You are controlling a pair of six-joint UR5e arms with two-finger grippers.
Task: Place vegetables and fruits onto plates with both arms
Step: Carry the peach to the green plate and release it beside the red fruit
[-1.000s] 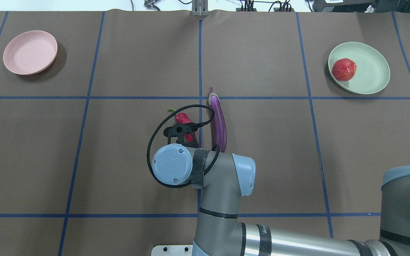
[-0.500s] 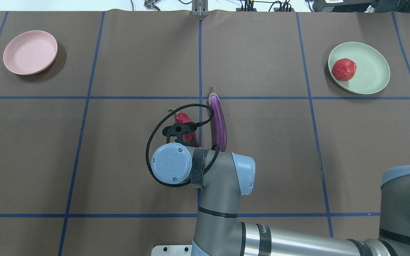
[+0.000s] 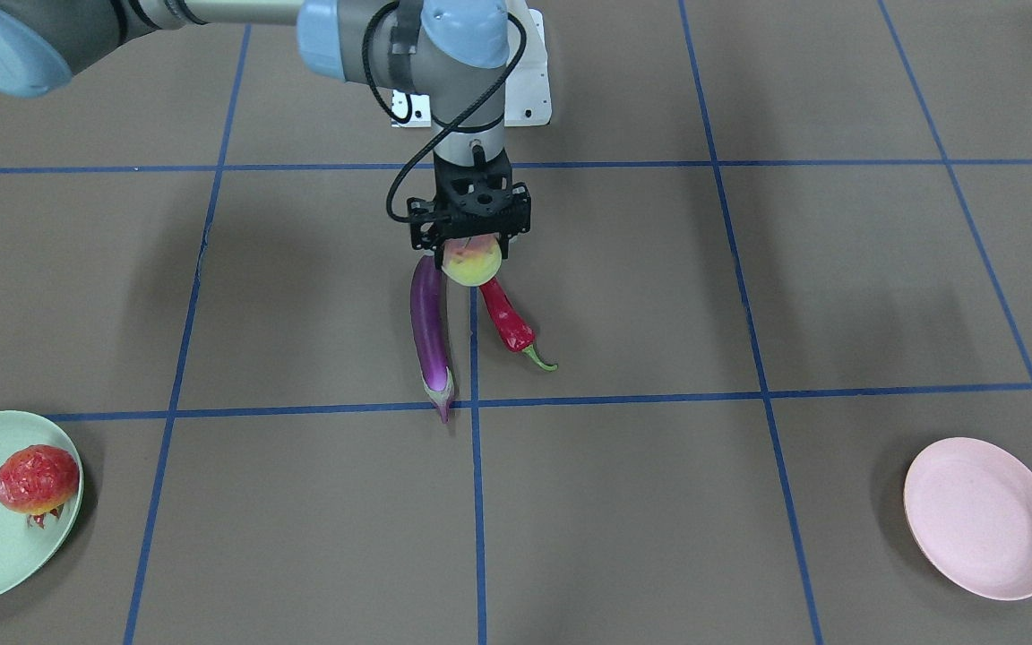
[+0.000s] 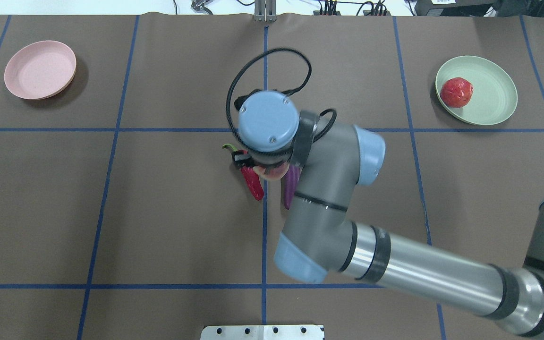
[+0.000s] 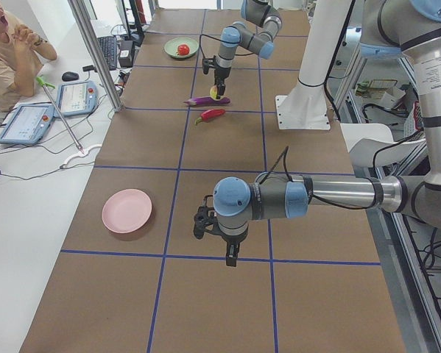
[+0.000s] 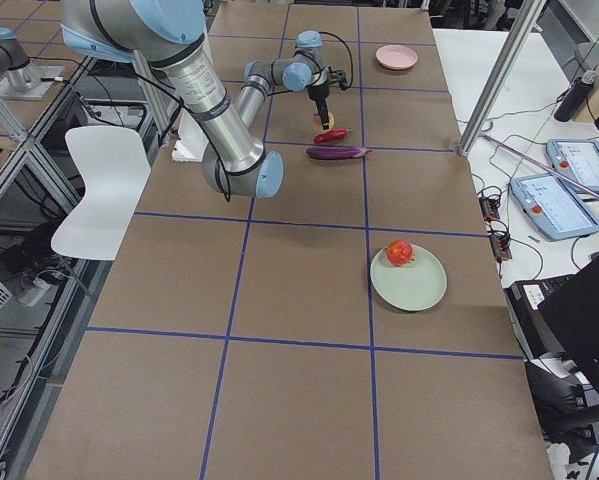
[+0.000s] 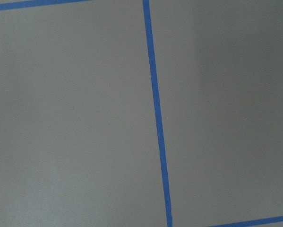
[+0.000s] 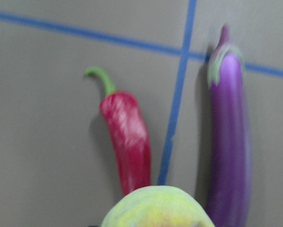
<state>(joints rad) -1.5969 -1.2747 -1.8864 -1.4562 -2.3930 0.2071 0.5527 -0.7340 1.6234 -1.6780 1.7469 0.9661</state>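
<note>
My right gripper (image 3: 471, 254) is shut on the pale yellow-green peach (image 3: 472, 263) and holds it above the table, over the near ends of the purple eggplant (image 3: 429, 336) and the red chili pepper (image 3: 507, 322), which lie side by side. The right wrist view shows the peach (image 8: 158, 208) at the bottom, with the chili (image 8: 127, 142) and eggplant (image 8: 228, 142) above it in the picture. The red-orange fruit (image 4: 456, 92) sits on the mint green plate (image 4: 494, 94). The pink plate (image 4: 40, 69) holds nothing. My left gripper (image 5: 230, 257) shows only in the exterior left view; it is empty, but I cannot tell whether it is open or closed.
The brown table cover is crossed by blue tape lines. The white base mount (image 3: 529, 90) stands behind the right gripper. The left wrist view shows only bare cover and tape. An operator (image 5: 14, 51) sits at the far left with tablets.
The right arm has risen and swung forward over the eggplant and chili; the peach now shows in its gripper, off the table. The eggplant and chili have not moved.
</note>
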